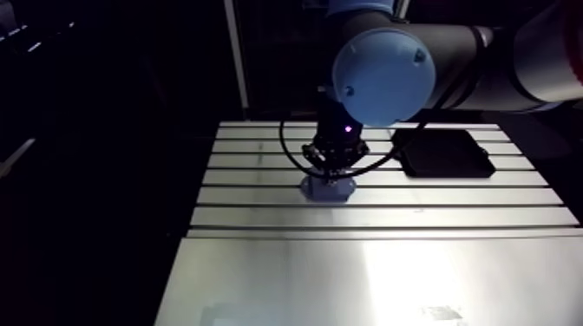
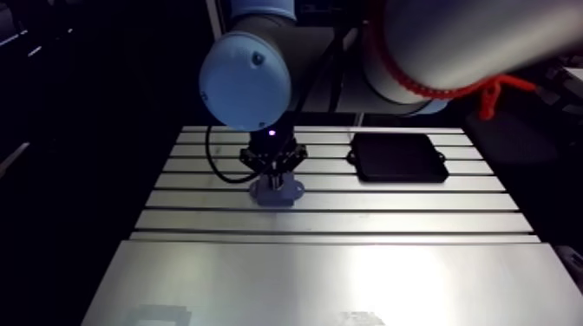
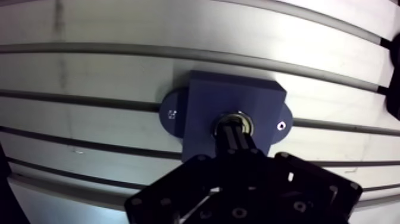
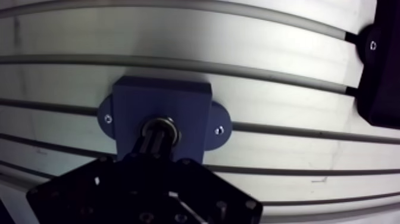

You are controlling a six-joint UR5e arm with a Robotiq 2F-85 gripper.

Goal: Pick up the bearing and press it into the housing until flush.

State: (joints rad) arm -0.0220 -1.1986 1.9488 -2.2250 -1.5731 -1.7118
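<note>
Gripper [image 3: 235,134], closed: in the wrist view its two dark fingers [image 3: 237,142] lie together as one narrow column, with no gap showing between them, and their tips meet the bearing [image 3: 234,115]. The bearing sits in the round bore at the middle of the housing [image 3: 232,94]; only its bright metal rim shows around the fingertips. Whether the rim lies level with the top face of the housing cannot be told, since the fingers cover most of it.

The housing is a dark blue block with a rounded ear on either side, one ear [image 3: 172,114] bearing a small pale mark and the other [image 3: 281,126] a small screw hole. It rests flat on the table [image 3: 89,71], and a table slot runs in line with the two ears and passes under the block.

In the arm view the gripper comes down from the light-blue joint cap [image 1: 383,76] at the upper middle of the frame and stands upright over the housing, which lies near the centre of the frame on the slotted part of the table. A violet light [image 1: 348,130] glows on the wrist above the gripper. A flat black tray [image 1: 442,153] lies on the table at the upper right of the frame, well apart from the housing. The lower half of the frame shows a plain, unslotted metal sheet [image 1: 347,277].
</note>
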